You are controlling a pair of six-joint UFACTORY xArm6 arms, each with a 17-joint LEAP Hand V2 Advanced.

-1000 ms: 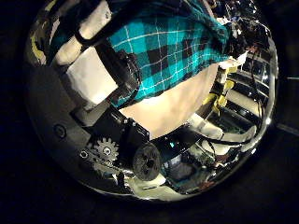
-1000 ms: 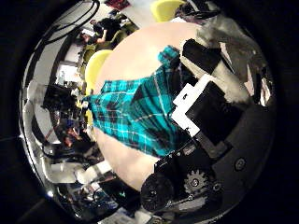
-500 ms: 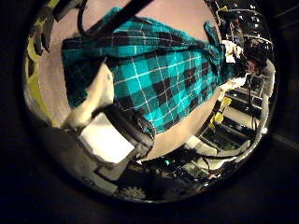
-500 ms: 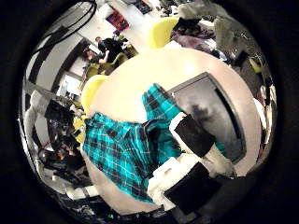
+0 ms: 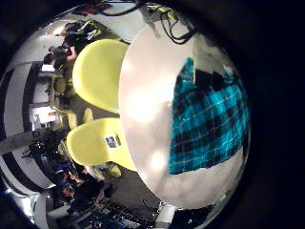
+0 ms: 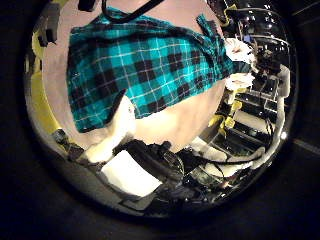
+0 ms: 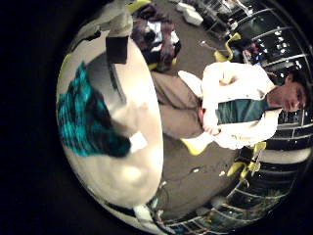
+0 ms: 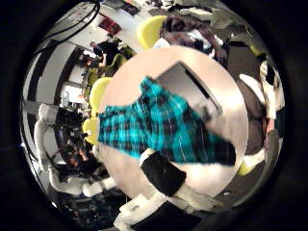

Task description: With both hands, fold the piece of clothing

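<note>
A checked piece of clothing (image 8: pixel 159 125) lies spread flat on a round table (image 8: pixel 231 120), with one bunched end pointing at a flat slab. It also shows in the left thumb side palm view (image 6: pixel 140 65), the left little finger side palm view (image 5: pixel 205 119) and the right little finger side palm view (image 7: pixel 83 122). My left hand (image 6: pixel 125 150) hangs above the cloth's edge with straight fingers (image 6: pixel 120 118), holding nothing. My right hand (image 8: pixel 168 183) hangs above the opposite edge with relaxed fingers, also holding nothing.
A flat rectangular slab (image 8: pixel 188 85) lies on the table beside the clothing and also shows in the right little finger side palm view (image 7: pixel 119 54).
Both palm cameras have drawn back from the cloth, so the whole garment and more table now show. The fingers that were close over the cloth now stand away from it.
</note>
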